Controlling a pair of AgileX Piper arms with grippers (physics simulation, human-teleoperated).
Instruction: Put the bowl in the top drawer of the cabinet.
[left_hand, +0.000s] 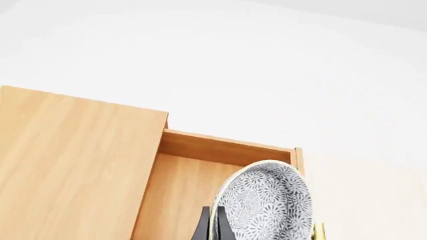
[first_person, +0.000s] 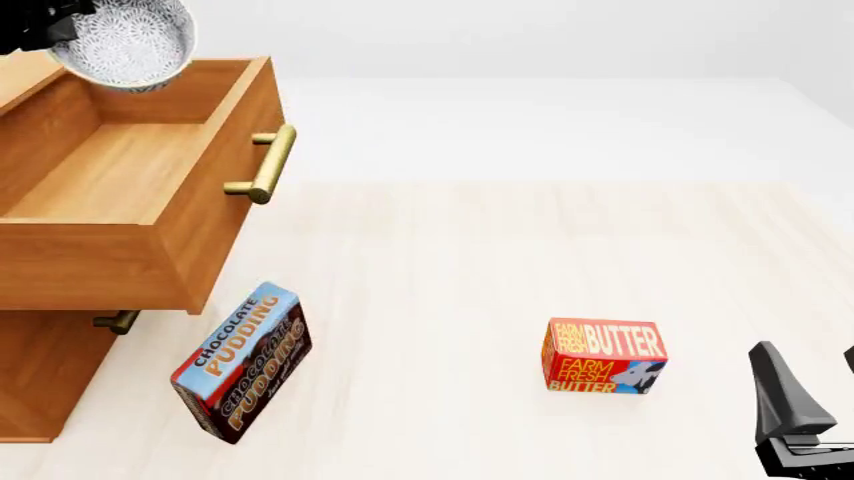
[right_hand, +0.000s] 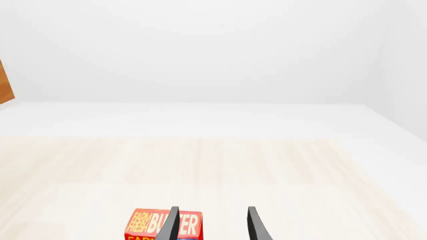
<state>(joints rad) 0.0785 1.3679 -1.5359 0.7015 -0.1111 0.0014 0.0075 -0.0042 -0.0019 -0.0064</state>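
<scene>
Pale wood-grain table (first_person: 441, 270) is seen under everything, with a plain white backdrop behind it and nothing else in the room.

Cabinet (first_person: 40, 390) is set at the table's left edge in the front view. Top drawer (first_person: 174, 235) is pulled well out, its floor bare, and its brass bar handle (first_person: 263, 163) is pointed toward table centre. Lower drawer handle (first_person: 118, 321) is just visible beneath the overhang.

Bowl (first_person: 130, 42) is held tilted on edge above the far left part of the open drawer, clear of the drawer floor. In the left wrist view the bowl (left_hand: 267, 202) is pinched at its rim by the left gripper (left_hand: 215, 227), with one dark finger either side of the rim and the drawer's back wall beyond it. In the front view only a dark bit of the left gripper (first_person: 47, 22) is shown at the top left corner.

Chocolate pudding box (first_person: 243, 362) is lying just in front of the cabinet, below the drawer front. Butter box (first_person: 603, 356) is sitting right of centre, well apart from the pudding box. Wide bare table is left between and beyond them.

Right gripper (right_hand: 212, 225) is parked low at the near right edge, fingers spread apart with nothing between them, butter box (right_hand: 163, 225) just ahead.
</scene>
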